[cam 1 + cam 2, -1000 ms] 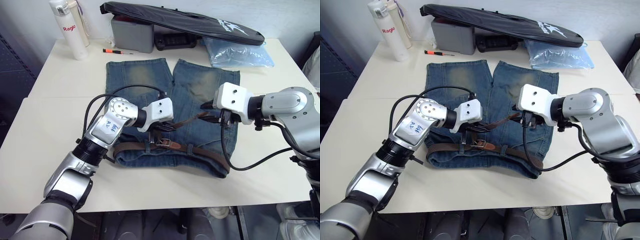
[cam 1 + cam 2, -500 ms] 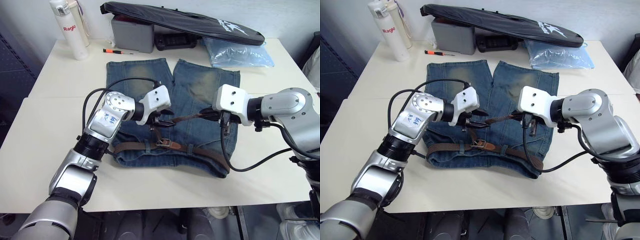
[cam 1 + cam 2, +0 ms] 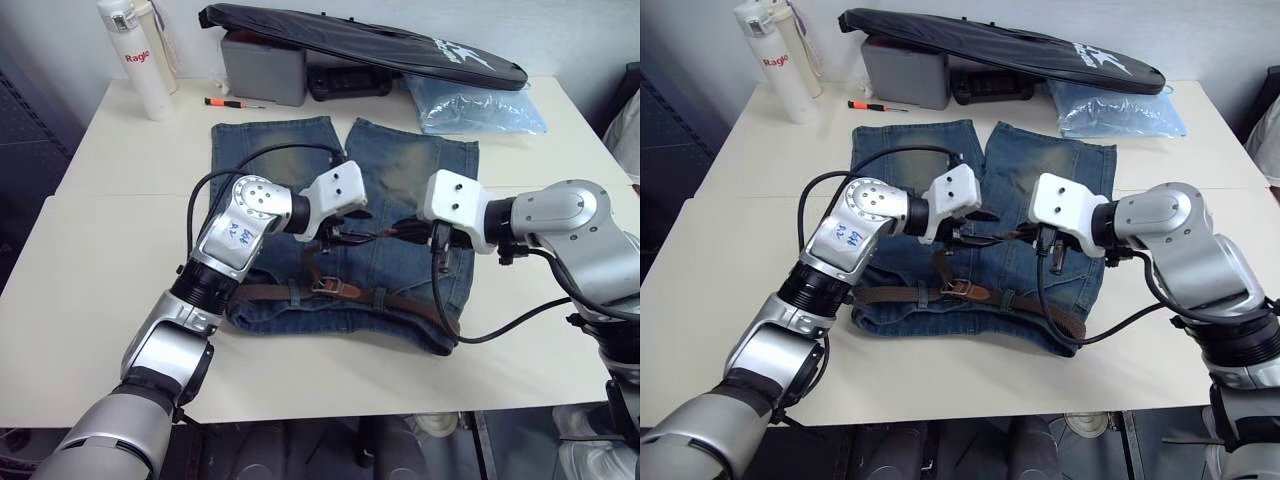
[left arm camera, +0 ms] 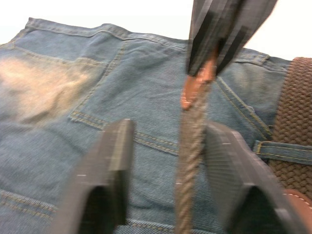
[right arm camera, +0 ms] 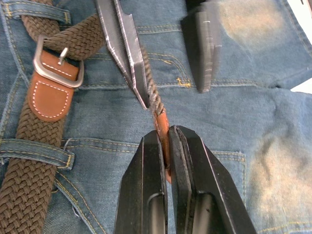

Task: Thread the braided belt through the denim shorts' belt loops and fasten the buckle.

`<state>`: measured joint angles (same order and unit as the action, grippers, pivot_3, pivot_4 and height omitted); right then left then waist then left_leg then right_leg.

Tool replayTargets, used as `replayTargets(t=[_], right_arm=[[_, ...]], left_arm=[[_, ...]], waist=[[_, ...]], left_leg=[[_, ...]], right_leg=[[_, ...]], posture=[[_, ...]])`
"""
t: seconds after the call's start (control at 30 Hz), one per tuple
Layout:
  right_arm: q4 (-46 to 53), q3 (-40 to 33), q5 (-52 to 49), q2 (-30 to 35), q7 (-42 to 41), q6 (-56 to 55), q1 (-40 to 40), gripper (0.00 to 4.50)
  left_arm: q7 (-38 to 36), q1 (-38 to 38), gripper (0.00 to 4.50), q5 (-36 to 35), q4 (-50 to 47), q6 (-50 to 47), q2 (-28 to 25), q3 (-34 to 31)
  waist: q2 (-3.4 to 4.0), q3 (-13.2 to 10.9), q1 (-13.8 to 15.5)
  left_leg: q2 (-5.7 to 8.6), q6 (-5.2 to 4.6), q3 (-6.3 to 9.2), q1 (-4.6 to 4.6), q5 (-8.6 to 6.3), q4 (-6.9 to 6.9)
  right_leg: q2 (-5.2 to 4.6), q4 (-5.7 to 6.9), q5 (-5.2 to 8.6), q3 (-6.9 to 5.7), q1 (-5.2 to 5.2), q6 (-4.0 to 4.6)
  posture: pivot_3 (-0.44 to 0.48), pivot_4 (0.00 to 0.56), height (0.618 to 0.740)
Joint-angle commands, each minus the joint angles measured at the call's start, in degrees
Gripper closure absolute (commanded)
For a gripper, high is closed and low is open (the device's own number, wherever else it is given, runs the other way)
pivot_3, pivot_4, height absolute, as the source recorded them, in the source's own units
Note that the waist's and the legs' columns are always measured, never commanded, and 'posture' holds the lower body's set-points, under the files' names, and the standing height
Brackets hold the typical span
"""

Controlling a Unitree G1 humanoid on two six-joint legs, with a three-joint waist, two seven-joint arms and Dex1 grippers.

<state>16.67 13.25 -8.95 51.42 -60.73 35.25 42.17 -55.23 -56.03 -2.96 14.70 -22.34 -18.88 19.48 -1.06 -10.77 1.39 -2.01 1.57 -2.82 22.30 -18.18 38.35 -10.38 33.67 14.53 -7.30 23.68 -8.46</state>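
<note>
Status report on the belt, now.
Right gripper shut on belt tip. Left gripper open, straddling the strap. Buckle on shorts, not yet fastened. Nothing in the way.

Both grippers met over the denim shorts (image 3: 990, 190) on the table (image 3: 760, 250).
The braided belt (image 3: 970, 292) lay along the waistband, its free end lifted between left gripper (image 3: 965, 236) and right gripper (image 3: 1032, 238).

Setting: lab or workshop bench. Plain white surface (image 3: 90, 300) against a bare wall. Far edge holds a grey equipment box (image 3: 264, 66), a long black zipped case (image 3: 370, 45), a small orange-handled screwdriver (image 3: 233, 103) and a white flask (image 3: 131, 58). No household furnishings.
</note>
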Motion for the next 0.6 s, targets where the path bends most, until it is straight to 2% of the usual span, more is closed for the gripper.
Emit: replayTargets(t=[0.03,0.1,0.37,0.47,0.5,0.53,0.6], right_arm=[[2.54,-2.07,-0.36,0.45,0.03,0.63,1.16,4.5],[2.61,-2.35,-0.69,0.36,0.16,1.06,1.38,4.5],[3.38,-4.31,-2.81,-0.76,1.0,3.91,1.38,4.5],[3.9,-5.59,-4.05,-1.35,1.8,5.51,1.42,3.28],[4.14,-5.9,-4.43,-1.25,1.73,6.05,1.36,2.72],[4.49,-6.35,-4.99,-1.03,1.57,6.7,1.2,2.45],[5.32,-8.07,-6.45,-0.3,1.41,8.28,0.97,1.47]], left_arm=[[-0.74,-1.75,3.68,1.08,0.64,2.52,0.03,0.21],[-0.83,-2.09,4.44,1.26,1.29,3.17,0.35,0.25],[-1.37,-2.96,4.44,0.78,3.28,3.69,1.17,-0.64],[-0.3,-3.49,4.5,0.89,4.56,4.9,1.23,-1.71],[0.43,-3.66,4.5,1.31,5.28,6.09,1.14,-1.96],[1.16,-3.76,4.5,2.21,6.17,7.92,0.86,-1.8],[2.6,-3.52,4.5,4.73,8.45,12.7,-0.16,-0.86]], waist=[[0.0,0.0,0.0],[0.0,0.0,0.01],[0.0,0.0,0.0],[0.0,0.0,0.01],[0.0,0.0,0.0],[0.0,0.0,0.0],[0.0,0.0,0.0]], left_leg=[[0.0,0.0,0.0,0.0,0.0,0.0],[0.0,0.0,0.0,0.0,0.0,0.02],[0.0,-0.03,0.0,0.01,-0.02,0.12],[0.0,-0.03,0.0,0.02,-0.02,0.17],[0.0,-0.03,0.0,0.02,-0.02,0.17],[0.0,-0.03,0.0,0.02,-0.02,0.17],[0.0,-0.03,0.01,0.02,-0.02,0.18]], right_leg=[[0.0,0.0,0.0,0.0,0.0,0.0],[0.0,0.01,0.0,0.0,0.0,0.0],[0.0,0.06,0.0,0.01,0.0,0.0],[0.0,0.09,0.0,0.01,0.0,0.0],[-0.01,0.1,0.0,0.02,0.0,0.0],[0.0,0.1,0.0,0.02,0.0,0.0],[0.0,0.1,0.0,0.02,0.0,0.0]], posture=[[0.0,0.15,0.74],[0.0,0.15,0.74],[0.0,0.15,0.74],[0.0,0.15,0.74],[0.0,0.15,0.74],[0.0,0.15,0.74],[0.0,0.15,0.74]])
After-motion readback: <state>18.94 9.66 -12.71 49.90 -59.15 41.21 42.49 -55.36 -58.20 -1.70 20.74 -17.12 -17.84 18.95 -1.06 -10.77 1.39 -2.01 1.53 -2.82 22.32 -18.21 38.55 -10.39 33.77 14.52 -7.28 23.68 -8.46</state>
